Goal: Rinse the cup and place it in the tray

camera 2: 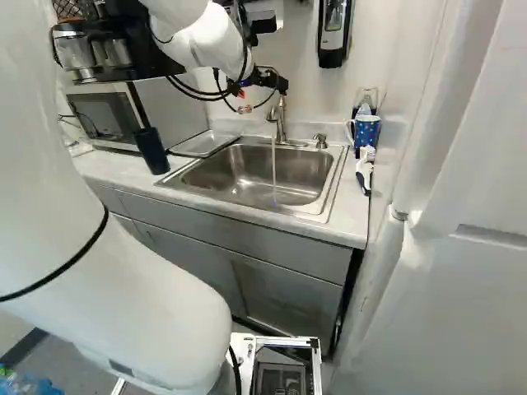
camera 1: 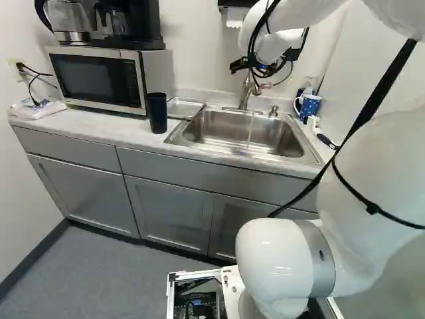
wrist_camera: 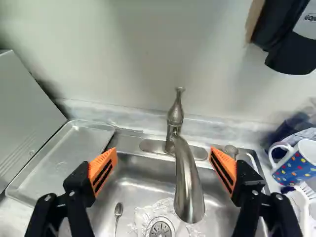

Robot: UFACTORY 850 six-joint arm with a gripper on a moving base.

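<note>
We take the tall dark blue cup [camera 1: 157, 111] as the task's cup: it stands on the white counter [camera 1: 86, 124], in front of the flat rectangular metal tray [camera 1: 184, 108] and near the silver microwave [camera 1: 99, 80]. Next out is the stainless steel sink [camera 2: 332, 183], where a thin stream of water [camera 2: 273, 169] runs from the curved brushed-metal faucet [wrist_camera: 185, 177]. The black gripper with orange pads [wrist_camera: 163, 154] is up at the faucet, fingers wide apart with the spout showing between them, nothing held.

Progress: we judge it early. Water is on, but the cup is outside the sink and not in the tray. We'd say picking it up, rinsing it under the stream and setting it in the tray are all left, maybe shutting the water off too. We can't tell if the cup is wet.

Hard to see: the cup is out of the wrist view and its inside doesn't show. In the wrist view the tray's near edge is partly covered by the left finger, and the small metal spoon [wrist_camera: 118, 211] in the sink is cut off. The white-handled spotted blue mug [wrist_camera: 296, 160] right of the sink is cut off there; we don't count it as the target
</note>
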